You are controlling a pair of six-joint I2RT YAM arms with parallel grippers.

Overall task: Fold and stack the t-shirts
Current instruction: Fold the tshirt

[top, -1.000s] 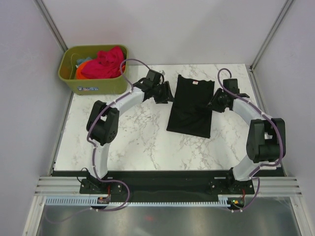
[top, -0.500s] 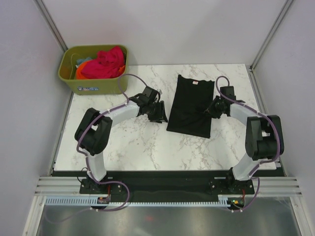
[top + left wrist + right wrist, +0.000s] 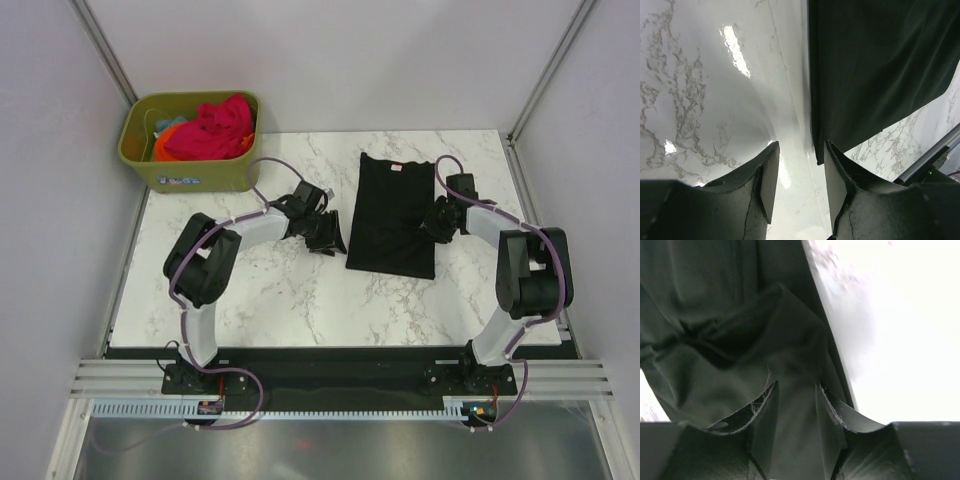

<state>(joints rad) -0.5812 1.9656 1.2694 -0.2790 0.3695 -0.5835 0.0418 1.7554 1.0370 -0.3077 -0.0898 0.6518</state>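
A black t-shirt (image 3: 390, 215), folded to a broad rectangle, lies on the marble table with its neck label at the far end. My left gripper (image 3: 332, 238) is open and empty just off its near left edge. In the left wrist view the shirt (image 3: 880, 65) has its corner by my right fingertip, and the gripper (image 3: 801, 150) is over bare marble. My right gripper (image 3: 435, 222) is at the shirt's right edge. In the right wrist view its jaws (image 3: 796, 390) stand apart over rumpled black cloth (image 3: 715, 300).
An olive-green bin (image 3: 180, 172) stands at the far left corner, holding a pink-red tee (image 3: 215, 125), an orange one (image 3: 165, 147) and a bit of teal cloth (image 3: 176, 122). White walls close the back and sides of the marble table (image 3: 270, 290).
My left gripper has moved from the shirt's far left side to its near left edge. My right gripper has moved onto the right edge. The shirt's near end has shifted slightly right.
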